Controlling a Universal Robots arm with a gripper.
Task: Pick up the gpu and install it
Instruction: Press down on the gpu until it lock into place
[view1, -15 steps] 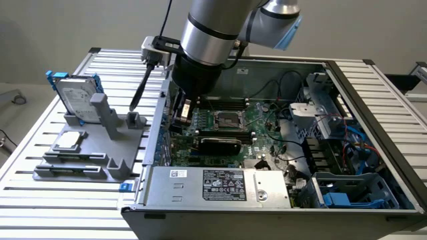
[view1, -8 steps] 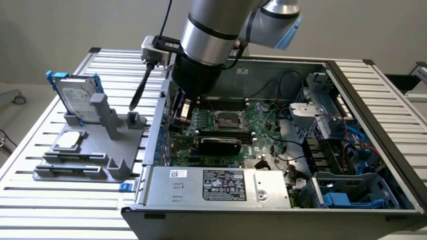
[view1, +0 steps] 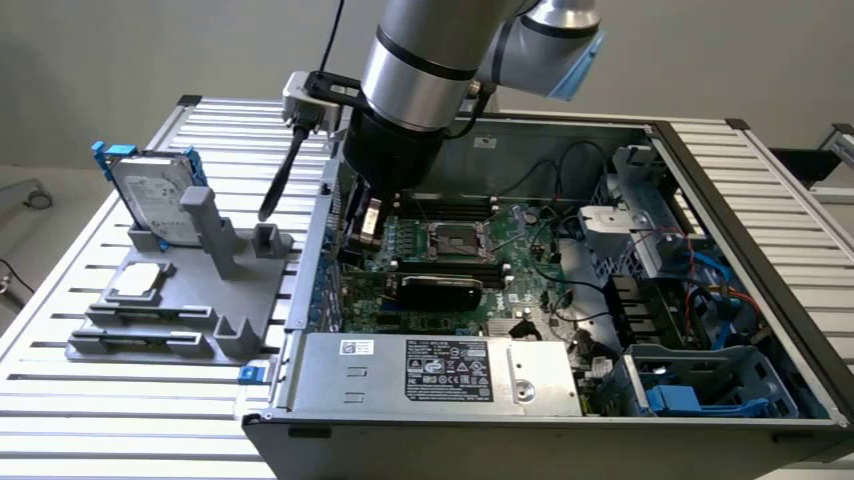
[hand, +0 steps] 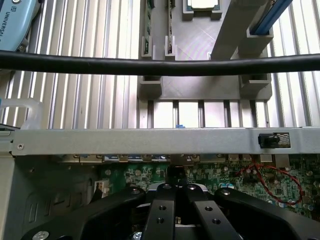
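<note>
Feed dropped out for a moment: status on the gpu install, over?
The fingers shut, down inside the case. gpu on the motherboard, whether seated unclear. Black cable crosses the wrist view.

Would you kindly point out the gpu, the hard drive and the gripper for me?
gpu (view1: 439, 291): exterior view, black shroud.
hard drive (view1: 152, 200): exterior view, silver face.
gripper (hand: 175, 192): wrist view, between the shut fingertips.

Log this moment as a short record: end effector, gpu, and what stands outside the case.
end effector: shut, low inside the open grey metal computer case, over the green motherboard
gpu: small card with a black rounded shroud, on the motherboard near the end effector
held: cannot tell
outside the case: silver hard drive in a blue frame, upright on a grey plastic fixture
</note>
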